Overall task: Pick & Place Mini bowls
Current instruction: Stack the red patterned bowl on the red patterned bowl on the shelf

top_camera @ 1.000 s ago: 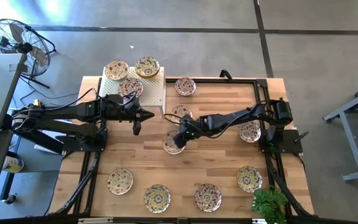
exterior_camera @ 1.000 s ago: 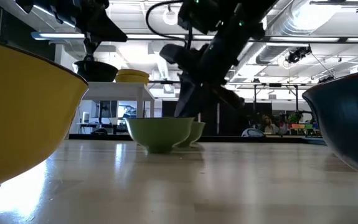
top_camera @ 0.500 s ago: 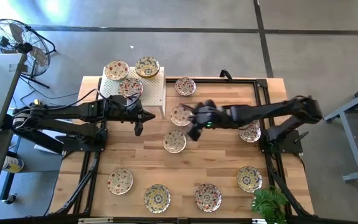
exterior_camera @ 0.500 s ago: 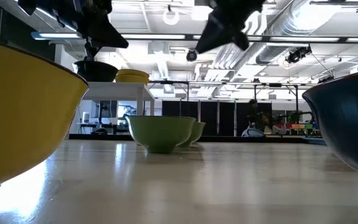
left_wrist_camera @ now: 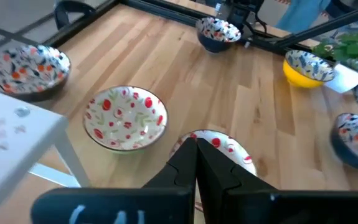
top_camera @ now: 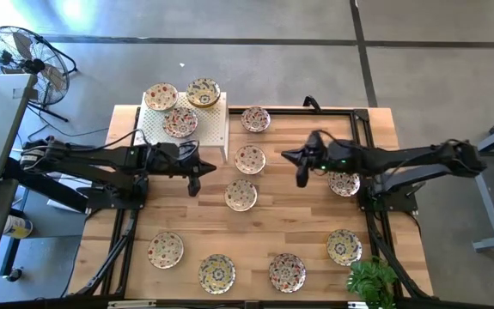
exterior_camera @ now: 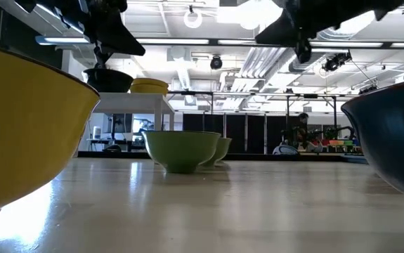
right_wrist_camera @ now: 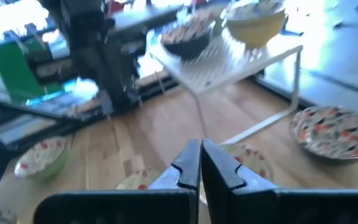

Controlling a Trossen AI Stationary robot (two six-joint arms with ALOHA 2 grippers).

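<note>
Fingers pressed together and empty, my right gripper [top_camera: 301, 180] is right of centre, drawing back up and away from the bowls on the table; my left gripper [top_camera: 194, 184], likewise closed, is waiting centre-left.

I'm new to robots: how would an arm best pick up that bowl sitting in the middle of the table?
Probably by the rim. The middle bowl sits upright and open, shallow and round, apart from its neighbour. Coming straight down, one finger inside and one outside the rim's edge, seems best; the left gripper is nearest.

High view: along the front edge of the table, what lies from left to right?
Mini bowl → mini bowl → mini bowl → mini bowl → green plant at the table's front right corner.
</note>
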